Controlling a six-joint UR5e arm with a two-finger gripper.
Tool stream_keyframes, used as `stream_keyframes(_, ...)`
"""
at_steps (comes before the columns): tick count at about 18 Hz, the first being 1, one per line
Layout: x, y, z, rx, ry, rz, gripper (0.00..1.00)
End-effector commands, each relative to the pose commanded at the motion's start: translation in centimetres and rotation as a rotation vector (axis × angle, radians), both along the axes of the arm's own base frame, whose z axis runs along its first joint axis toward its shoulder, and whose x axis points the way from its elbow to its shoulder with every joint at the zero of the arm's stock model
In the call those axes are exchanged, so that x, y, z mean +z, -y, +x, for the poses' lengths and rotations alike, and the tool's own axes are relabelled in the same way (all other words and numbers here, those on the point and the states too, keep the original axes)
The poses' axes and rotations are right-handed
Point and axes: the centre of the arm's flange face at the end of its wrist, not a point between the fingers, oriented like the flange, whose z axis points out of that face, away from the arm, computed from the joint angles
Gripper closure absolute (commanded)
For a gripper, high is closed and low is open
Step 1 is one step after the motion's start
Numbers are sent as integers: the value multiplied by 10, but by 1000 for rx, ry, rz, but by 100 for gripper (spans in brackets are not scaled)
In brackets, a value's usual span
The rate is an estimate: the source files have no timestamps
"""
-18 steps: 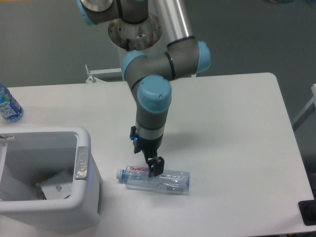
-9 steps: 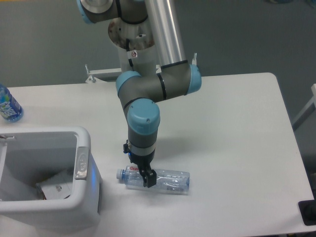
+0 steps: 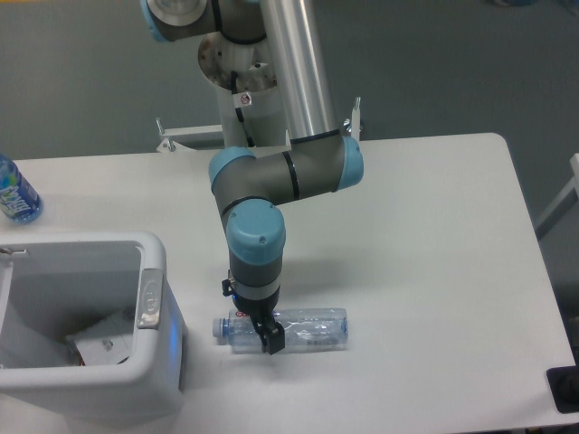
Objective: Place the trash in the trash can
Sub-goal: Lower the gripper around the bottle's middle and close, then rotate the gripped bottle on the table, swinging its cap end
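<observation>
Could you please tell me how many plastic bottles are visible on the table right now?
2. A clear crushed bottle lies near the front edge beside the trash can, under the end effector. A blue-labelled bottle sits at the far left edge, partly cut off.

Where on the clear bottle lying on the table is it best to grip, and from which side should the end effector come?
Probably from above, across the narrow width near the labelled neck end. The bottle lies flat on its side, cap pointing toward the bin, so only the top and two long sides are free. The end effector is already down over that part; it is open.
</observation>
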Motion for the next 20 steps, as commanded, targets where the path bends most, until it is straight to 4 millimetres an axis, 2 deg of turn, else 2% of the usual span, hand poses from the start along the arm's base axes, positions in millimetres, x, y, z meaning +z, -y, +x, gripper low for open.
stream_keyframes(2, -1, 0, 0, 33, 4, -1, 15)
stream_keyframes(7, -1, -1, 0, 36, 2, -3, 15)
stream_keyframes(9, -1, 0, 0, 46, 1, -4, 22)
stream_keyframes(13, 0, 0, 0, 57, 2, -3, 29)
stream_keyframes(20, 12, 0, 0, 65, -8, 14, 33)
